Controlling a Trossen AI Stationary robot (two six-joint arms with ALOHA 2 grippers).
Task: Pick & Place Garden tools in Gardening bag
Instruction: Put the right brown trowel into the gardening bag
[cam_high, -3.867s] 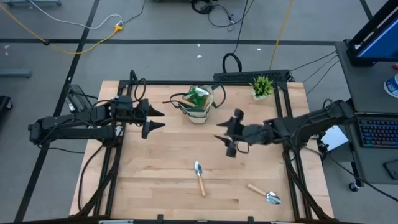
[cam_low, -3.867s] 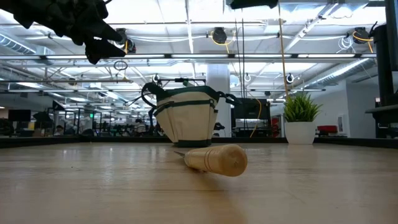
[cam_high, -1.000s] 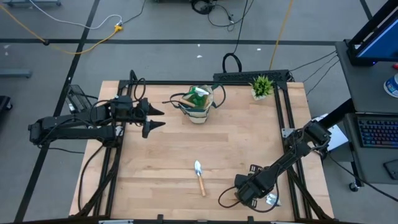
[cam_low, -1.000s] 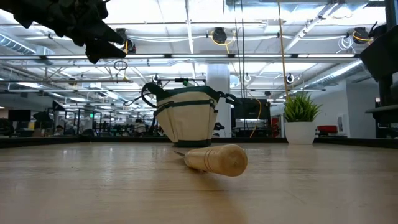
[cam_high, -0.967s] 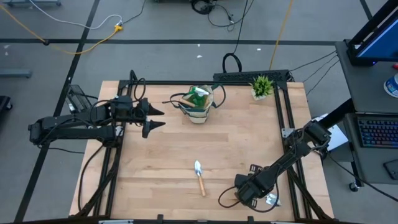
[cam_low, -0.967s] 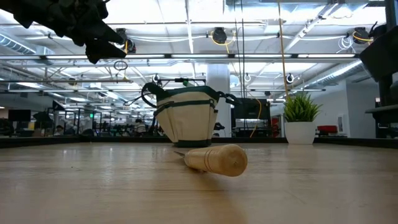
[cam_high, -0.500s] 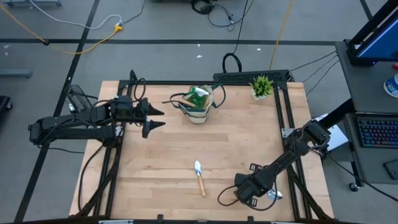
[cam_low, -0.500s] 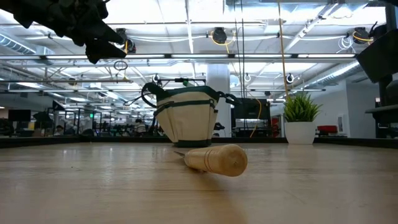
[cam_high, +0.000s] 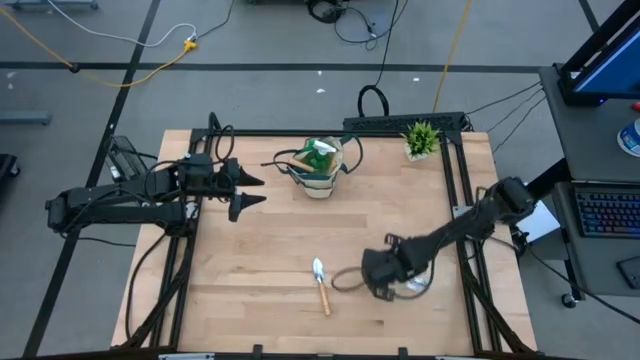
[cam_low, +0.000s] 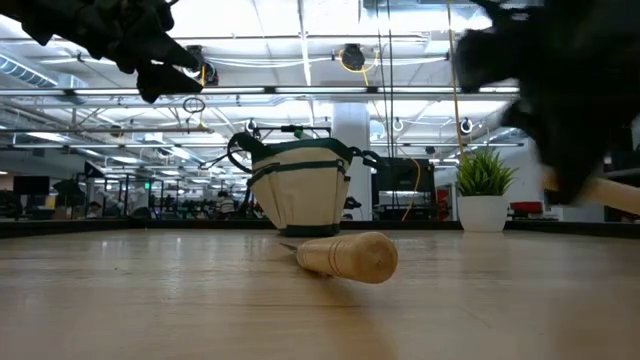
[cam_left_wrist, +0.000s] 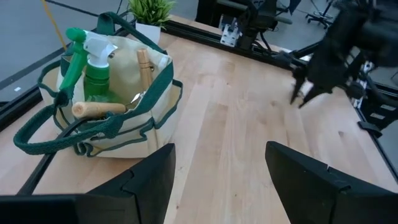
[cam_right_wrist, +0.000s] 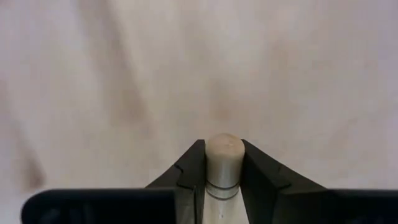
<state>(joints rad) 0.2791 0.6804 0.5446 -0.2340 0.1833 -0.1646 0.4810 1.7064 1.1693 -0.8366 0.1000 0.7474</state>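
The beige gardening bag (cam_high: 318, 165) with a green band stands at the table's far middle. It holds a green spray bottle (cam_left_wrist: 93, 62) and wooden-handled tools. A wooden-handled silver trowel (cam_high: 321, 283) lies flat on the table at the near middle, and its handle shows in the low view (cam_low: 350, 257). My right gripper (cam_high: 372, 278) is right of that trowel and shut on a second trowel's wooden handle (cam_right_wrist: 224, 155). My left gripper (cam_high: 247, 190) hangs open and empty, left of the bag. My right gripper pinches the second trowel's wooden handle between its two fingers (cam_right_wrist: 189, 168), near the handle's rounded free end (cam_right_wrist: 225, 147), which sticks out just past the fingertips. The fingers lie across the handle. The silver blade (cam_high: 414, 289) trails toward the table's right. The trowel is lifted clear of the table.
A small potted green plant (cam_high: 421, 138) stands at the far right corner. A black frame rail (cam_high: 450, 200) runs along the table's edges. Bare wood lies between the bag and the trowel on the table.
My right gripper has risen from the table's near right corner and gone toward the table's middle, carrying the second trowel, which has lifted off the table. In the low view the right arm has swung into sight at the right.
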